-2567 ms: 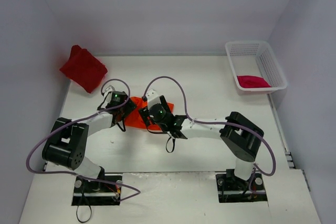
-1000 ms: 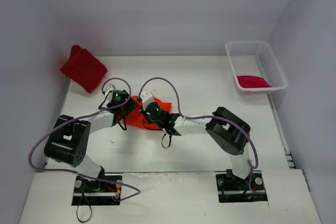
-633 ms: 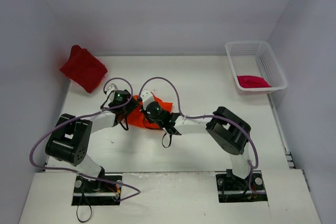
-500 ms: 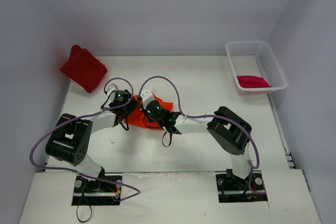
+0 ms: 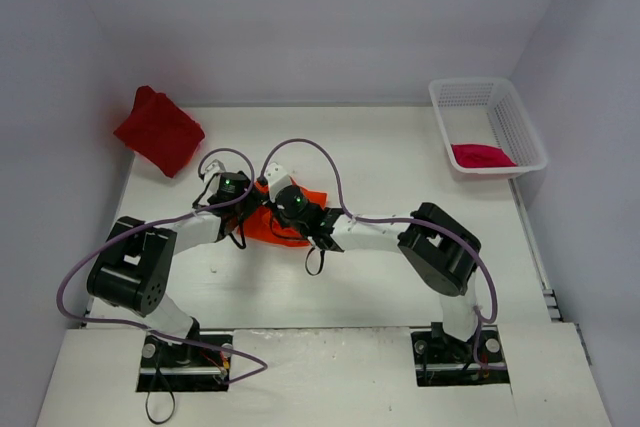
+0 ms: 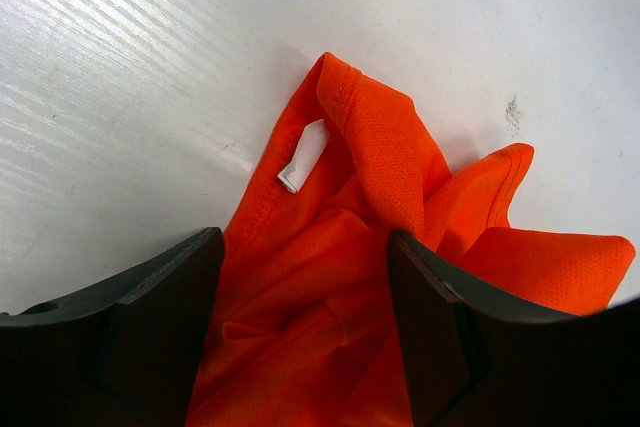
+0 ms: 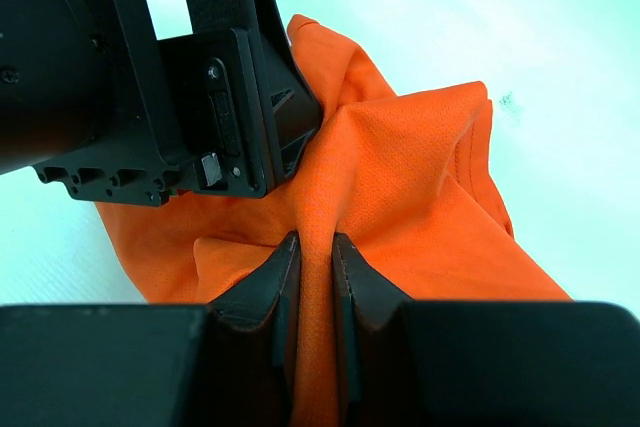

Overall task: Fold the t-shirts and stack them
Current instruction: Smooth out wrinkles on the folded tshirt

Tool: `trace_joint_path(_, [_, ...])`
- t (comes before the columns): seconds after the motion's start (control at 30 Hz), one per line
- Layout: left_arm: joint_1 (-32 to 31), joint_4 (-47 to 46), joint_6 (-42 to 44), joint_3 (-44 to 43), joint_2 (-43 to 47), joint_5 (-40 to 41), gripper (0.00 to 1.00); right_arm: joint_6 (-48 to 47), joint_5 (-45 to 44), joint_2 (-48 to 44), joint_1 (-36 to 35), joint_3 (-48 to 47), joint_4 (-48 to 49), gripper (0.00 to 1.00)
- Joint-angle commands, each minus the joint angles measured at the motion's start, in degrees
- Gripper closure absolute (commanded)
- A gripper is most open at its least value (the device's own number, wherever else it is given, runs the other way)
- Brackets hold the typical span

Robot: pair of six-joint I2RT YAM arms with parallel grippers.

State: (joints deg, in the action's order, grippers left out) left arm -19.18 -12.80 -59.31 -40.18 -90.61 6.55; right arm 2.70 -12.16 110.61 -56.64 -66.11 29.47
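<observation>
Orange t-shirt [image 7: 400,177] was bunched on the table [image 6: 120,67]; right gripper [image 7: 314,252] clamped a raised fold, left gripper [image 6: 300,287] sat open, straddling the cloth.

My arms [image 5: 375,232] are white tubes with black joints, looping purple cables [image 5: 300,142] and matte black fingers [image 6: 150,327].

One shirt [image 6: 385,162] lies on the counter [image 5: 400,177] under my left claw [image 6: 305,287], a fold of it between the jaws of my right claw [image 7: 313,252] just to its right. A second shirt [image 5: 158,130] lies far back-left of both claws; a third shirt [image 5: 482,155] sits in the basket [image 5: 520,127] far right.
</observation>
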Motion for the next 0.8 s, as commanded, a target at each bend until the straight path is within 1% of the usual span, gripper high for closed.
trace_joint_path(0.0, [-0.86, 6.21, -1.16, 1.34, -1.59, -1.62, 0.38, 0.02, -0.49, -3.56, -0.48, -3.24, 2.87, 0.93])
trace_joint_path(0.27, [-0.86, 5.68, -1.51, 1.95, -1.68, -1.62, 0.38, 0.73, -0.23, -2.77, -1.36, -3.5, 3.13, 0.95])
trace_joint_path(0.33, [-0.86, 5.59, -1.6, 1.95, -1.76, -1.54, 0.38, 0.82, -0.23, -2.5, -1.54, -3.59, 3.05, 0.96])
trace_joint_path(0.5, [-0.86, 6.03, -1.51, 1.95, -1.06, -1.19, 0.38, 0.99, -0.4, -2.06, -2.16, -3.42, 3.22, 0.96])
trace_joint_path(0.77, [-0.6, 10.86, 0.25, -1.12, 3.33, 0.4, 0.38, 0.99, -0.67, -2.15, -2.42, -3.33, 3.31, 0.96])
